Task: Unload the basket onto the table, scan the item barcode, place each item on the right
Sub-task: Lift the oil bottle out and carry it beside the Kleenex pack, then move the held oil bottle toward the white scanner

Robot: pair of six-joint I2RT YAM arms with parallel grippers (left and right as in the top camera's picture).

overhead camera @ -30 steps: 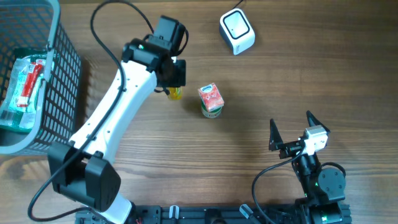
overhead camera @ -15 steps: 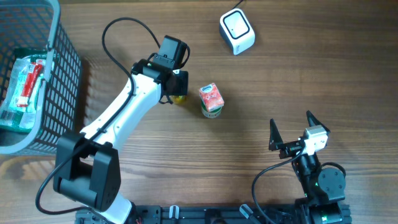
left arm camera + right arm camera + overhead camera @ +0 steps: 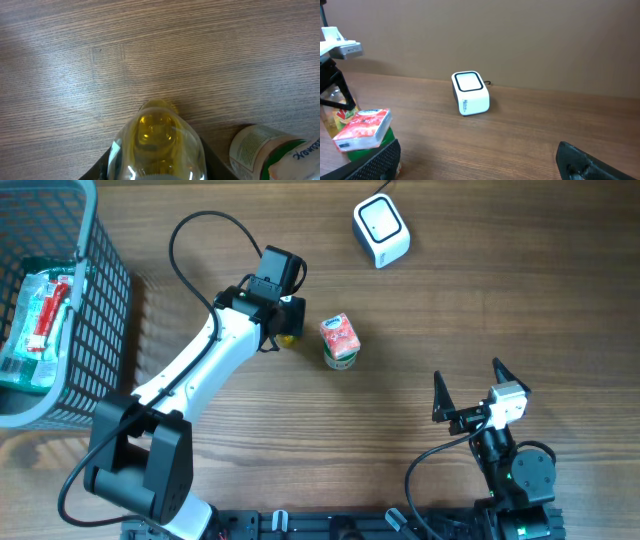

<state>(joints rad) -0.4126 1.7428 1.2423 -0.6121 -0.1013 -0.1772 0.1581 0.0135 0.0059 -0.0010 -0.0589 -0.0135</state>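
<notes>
My left arm (image 3: 195, 375) reaches from the near left corner diagonally up and to the right, almost fully stretched. At its end my left gripper (image 3: 287, 322) tilts downward, jaws drawn partway in and clamped on a bottle (image 3: 157, 145). My right arm (image 3: 515, 470) sits folded low at the near right. My right gripper (image 3: 467, 372) is spread wide and holds nothing, its fingers (image 3: 590, 162) pointing forward.

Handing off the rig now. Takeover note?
Left claw: shut on the yellow bottle, beside the red carton that sits on a green container.
Right claw: open, empty, parked by its base.
Scanner: far side of the table, nothing in front of it.
Done: bottle gripped.
Left: set it down beside the green container and let go.
</notes>
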